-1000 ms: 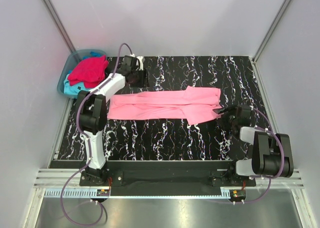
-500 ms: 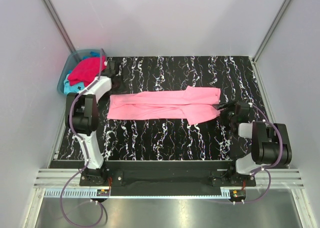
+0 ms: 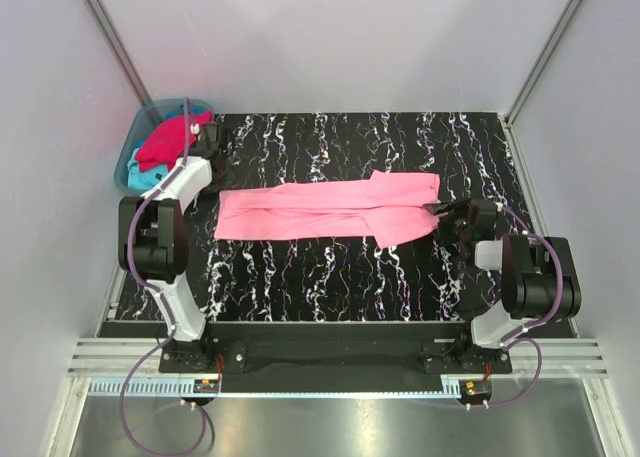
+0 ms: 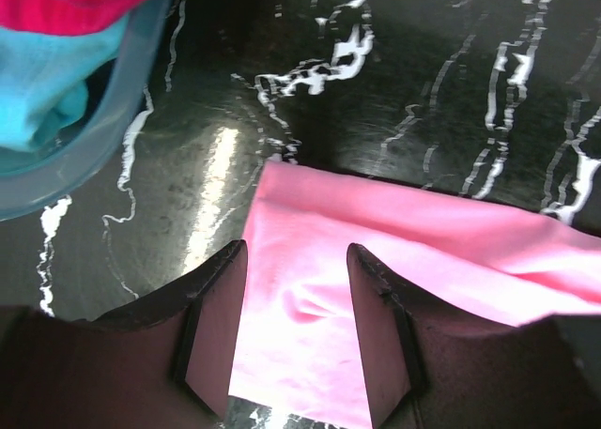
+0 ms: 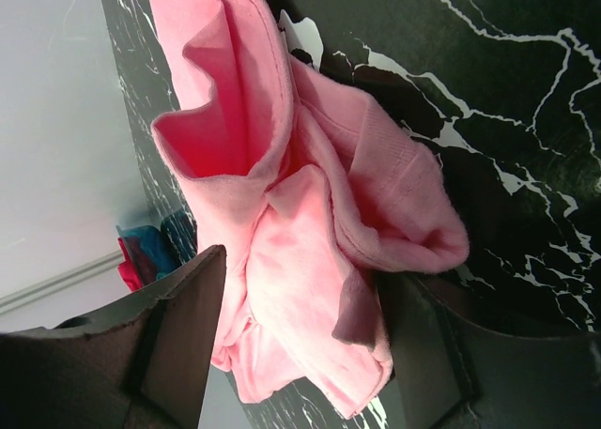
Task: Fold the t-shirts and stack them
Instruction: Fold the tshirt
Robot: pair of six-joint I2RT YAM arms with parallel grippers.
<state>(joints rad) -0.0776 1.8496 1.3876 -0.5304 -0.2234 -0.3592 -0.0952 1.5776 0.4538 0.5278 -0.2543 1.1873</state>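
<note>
Your pink t-shirt [image 3: 320, 209] lies folded into a long strip across the middle of the desk [image 3: 330, 277]. Your right jaws stand wide apart around its bunched end at the right of the overhead frame, with cloth lying loose between them. Your left jaws, released and holding nothing, hang at the upper left beside the tub [image 4: 56, 176], where the red t-shirt [image 3: 165, 145] lies over the turquoise t-shirt [image 3: 147, 180].

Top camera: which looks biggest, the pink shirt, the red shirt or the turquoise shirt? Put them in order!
1. pink t-shirt, folded into a long strip.
2. red t-shirt, bunched in the tub.
3. turquoise t-shirt, mostly buried beneath it, so true size unsure.
</note>
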